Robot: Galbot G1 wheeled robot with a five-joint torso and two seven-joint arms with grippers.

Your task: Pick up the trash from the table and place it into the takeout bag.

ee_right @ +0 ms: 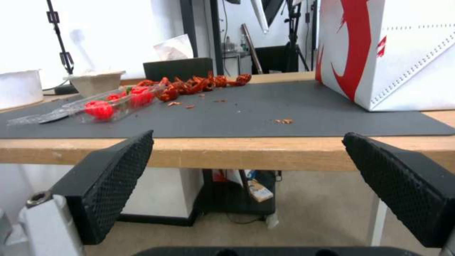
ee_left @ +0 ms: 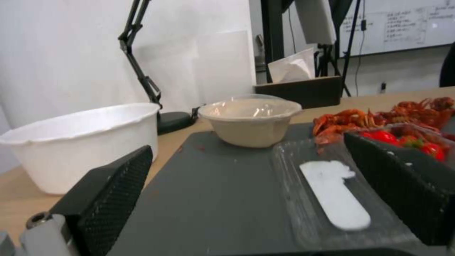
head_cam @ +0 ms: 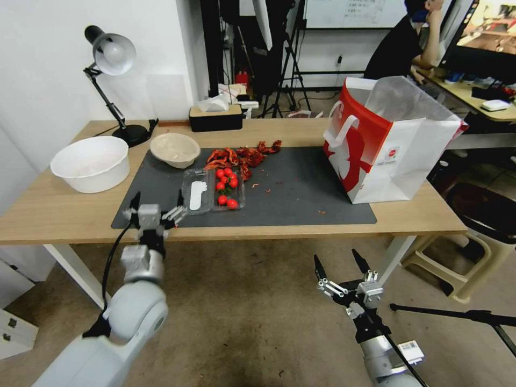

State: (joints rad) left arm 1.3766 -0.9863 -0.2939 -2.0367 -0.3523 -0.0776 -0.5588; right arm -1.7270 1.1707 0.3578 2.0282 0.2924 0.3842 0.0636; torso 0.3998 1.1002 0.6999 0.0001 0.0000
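Left tool (head_cam: 156, 207): spread, empty, at the tabletop's (head_cam: 54, 215) near edge. Clear tray (head_cam: 212, 189) of tomatoes lies just ahead on the mat, long axis crosswise to the approach. Right tool (head_cam: 339, 264): spread, below the edge, farther off. Takeout bag (head_cam: 389, 148): far right.

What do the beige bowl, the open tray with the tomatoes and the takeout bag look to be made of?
Beige bowl: matte moulded fibre or paper pulp, probably, with a glossy clear film or lid on top. Tray: thin clear plastic, see-through and glinting. Takeout bag: coated paper, judging by its crisp folds.
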